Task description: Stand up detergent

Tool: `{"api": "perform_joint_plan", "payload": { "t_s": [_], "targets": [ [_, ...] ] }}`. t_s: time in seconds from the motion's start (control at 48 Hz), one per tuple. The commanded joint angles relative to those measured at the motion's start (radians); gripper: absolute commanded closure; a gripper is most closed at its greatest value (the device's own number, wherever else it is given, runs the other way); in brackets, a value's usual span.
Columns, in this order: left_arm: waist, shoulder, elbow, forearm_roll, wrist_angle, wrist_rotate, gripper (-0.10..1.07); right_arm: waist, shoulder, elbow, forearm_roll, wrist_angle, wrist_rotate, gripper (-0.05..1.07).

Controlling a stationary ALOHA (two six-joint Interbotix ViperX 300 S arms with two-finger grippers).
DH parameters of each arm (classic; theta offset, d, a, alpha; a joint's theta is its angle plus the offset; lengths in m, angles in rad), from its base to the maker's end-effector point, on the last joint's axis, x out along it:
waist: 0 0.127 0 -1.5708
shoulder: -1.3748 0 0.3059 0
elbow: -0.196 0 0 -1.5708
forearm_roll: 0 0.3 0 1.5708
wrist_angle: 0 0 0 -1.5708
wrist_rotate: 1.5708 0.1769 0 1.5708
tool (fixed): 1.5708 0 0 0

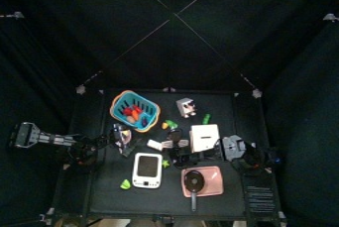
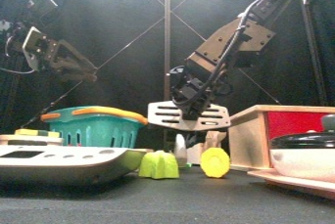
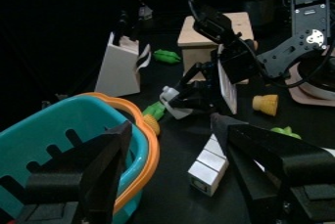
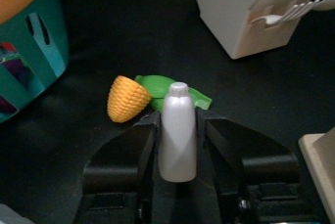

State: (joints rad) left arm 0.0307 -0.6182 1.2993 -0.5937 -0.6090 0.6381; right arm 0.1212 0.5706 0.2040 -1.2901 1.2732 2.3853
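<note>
Nearest the table's front edge lies a flat white plastic device with dark marks (image 2: 63, 159). Beside it are a small yellow-green plastic toy (image 2: 160, 165) and a round yellow piece (image 2: 215, 161). At the right front, a dark round bowl (image 2: 309, 153) sits on a pink square tray (image 1: 201, 181).

Behind these, towards the left, stands a teal plastic basket with an orange rim (image 2: 92, 125). A toy corn cob with green husk (image 4: 127, 98) lies on the black table (image 4: 118, 32) between the basket and the middle.

The detergent (image 2: 190, 116), a small bottle with cream-white sides, is near the middle of the table. It is clamped between the jaws of the right gripper (image 2: 191, 99), which stand fairly wide apart around its body. The right wrist view looks along its narrow pale body and neck. It sits tilted, and whether it touches the table I cannot tell.

A white upright block (image 4: 256, 13) stands farther back.

The left gripper (image 3: 177, 184) hangs raised at the left, jaws spread wide and empty.
</note>
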Motion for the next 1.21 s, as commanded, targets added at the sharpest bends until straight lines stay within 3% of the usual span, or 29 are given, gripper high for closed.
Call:
{"api": "perform_joint_plan", "payload": {
  "t_s": [0.0, 0.208, 0.792, 1.188],
  "targets": [
    [0.002, 0.0, -0.012, 0.0, -0.005, 0.0, 0.0, 0.006, -0.015, -0.02, -0.017, 0.035, 0.009, 0.34],
    [0.002, 0.0, -0.012, 0.0, -0.005, 0.0, 0.0, 0.006, 0.002, -0.021, -0.086, 0.051, 0.009, 0.34],
    [0.003, 0.0, -0.008, 0.0, -0.005, 0.0, 0.0, 0.009, 0.025, -0.014, -0.038, 0.008, 0.017, 0.33],
    [0.003, -0.002, -0.009, 0.0, -0.005, 0.0, 0.0, 0.011, 0.023, -0.021, -0.021, -0.011, 0.014, 0.16]
  ]
}}
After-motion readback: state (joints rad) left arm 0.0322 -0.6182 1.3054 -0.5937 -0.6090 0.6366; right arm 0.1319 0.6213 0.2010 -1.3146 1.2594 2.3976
